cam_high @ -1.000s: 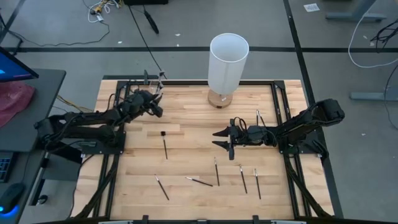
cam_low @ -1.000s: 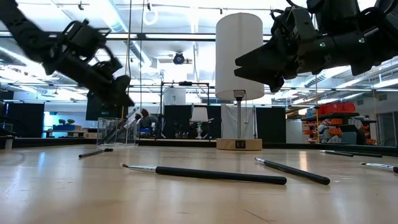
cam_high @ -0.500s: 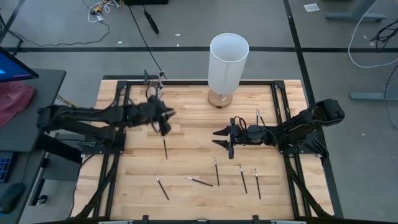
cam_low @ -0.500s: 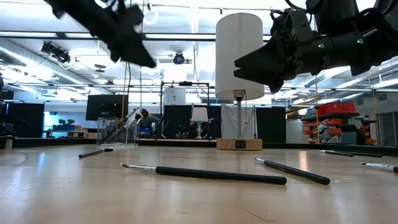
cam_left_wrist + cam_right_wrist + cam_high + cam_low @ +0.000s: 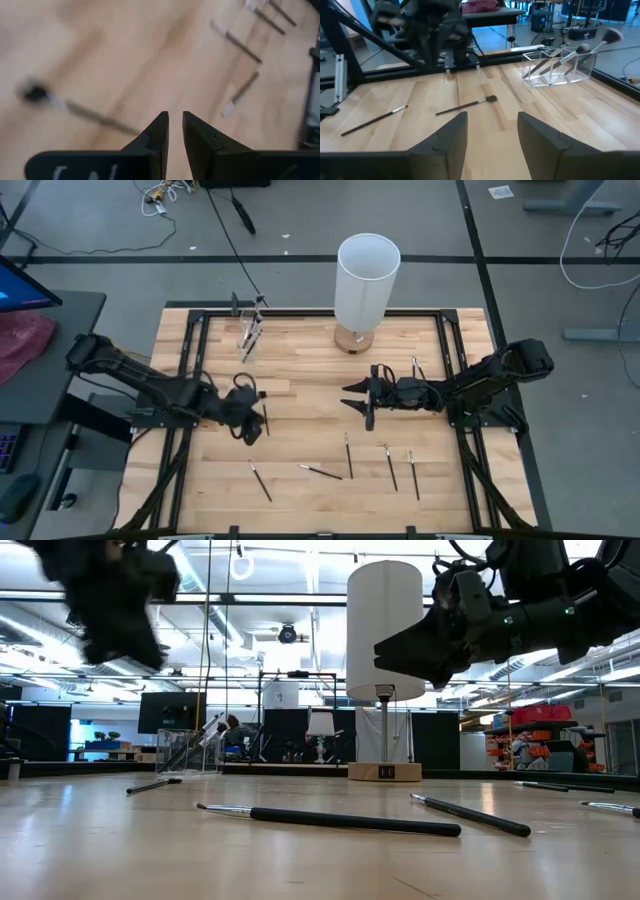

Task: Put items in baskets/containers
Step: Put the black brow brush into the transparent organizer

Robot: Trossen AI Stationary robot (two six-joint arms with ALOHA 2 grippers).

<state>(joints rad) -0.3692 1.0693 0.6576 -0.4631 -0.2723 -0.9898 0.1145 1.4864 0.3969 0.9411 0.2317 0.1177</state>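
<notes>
Near edge of wooden surface (image 5: pixel 310 375): five loose brushes (image 5: pixel 348 455) lying flat in a scattered row. Farther in, one brush with dark tuft (image 5: pixel 264 412) just beside left end effector (image 5: pixel 250 423), fingers nearly together with only a narrow gap, gripping nothing. Across from it, right end effector (image 5: pixel 356 399) hovering over mid-surface, fingers spread wide, empty. At far edge: clear container (image 5: pixel 250 332) already holding several brushes, left of white lamp (image 5: pixel 366 280).
</notes>
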